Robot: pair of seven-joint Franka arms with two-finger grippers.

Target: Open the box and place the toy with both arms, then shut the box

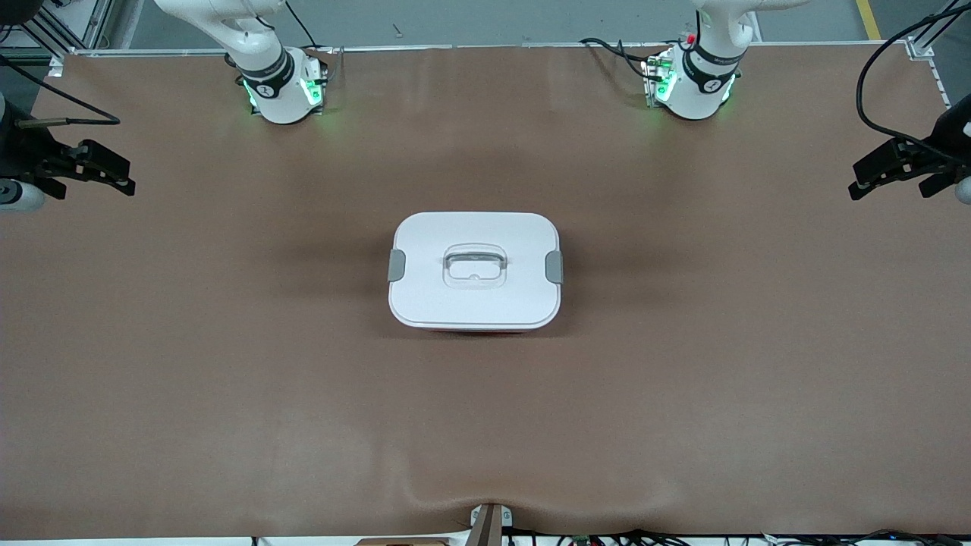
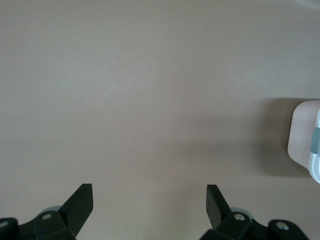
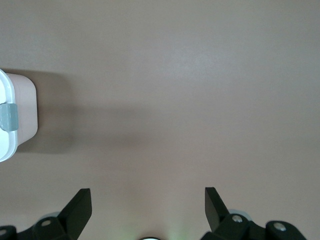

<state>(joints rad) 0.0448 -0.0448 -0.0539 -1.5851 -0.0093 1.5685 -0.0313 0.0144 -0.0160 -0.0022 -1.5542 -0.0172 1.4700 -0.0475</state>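
The box (image 1: 425, 250) stands in the middle of the brown table with its white lid on. Both grey clips (image 1: 397, 265) lie against the lid's ends and the handle (image 1: 475, 264) sits in its recess. Only a thin pink strip of the tub shows under the lid. The toy is out of view. My left gripper (image 1: 891, 186) hangs open over the table's edge at the left arm's end, well away from the box (image 2: 302, 132). My right gripper (image 1: 95, 186) hangs open at the right arm's end, equally far from the box (image 3: 20, 110). Nothing lies between the left gripper's (image 2: 149, 192) or the right gripper's (image 3: 148, 196) fingers.
The two arm bases (image 1: 281, 87) (image 1: 694, 83) stand at the table edge farthest from the front camera. Black cables (image 1: 880, 68) loop near the left arm's end. A small bracket (image 1: 489, 523) sticks up at the table edge nearest the camera. Bare brown mat (image 1: 227, 341) surrounds the box.
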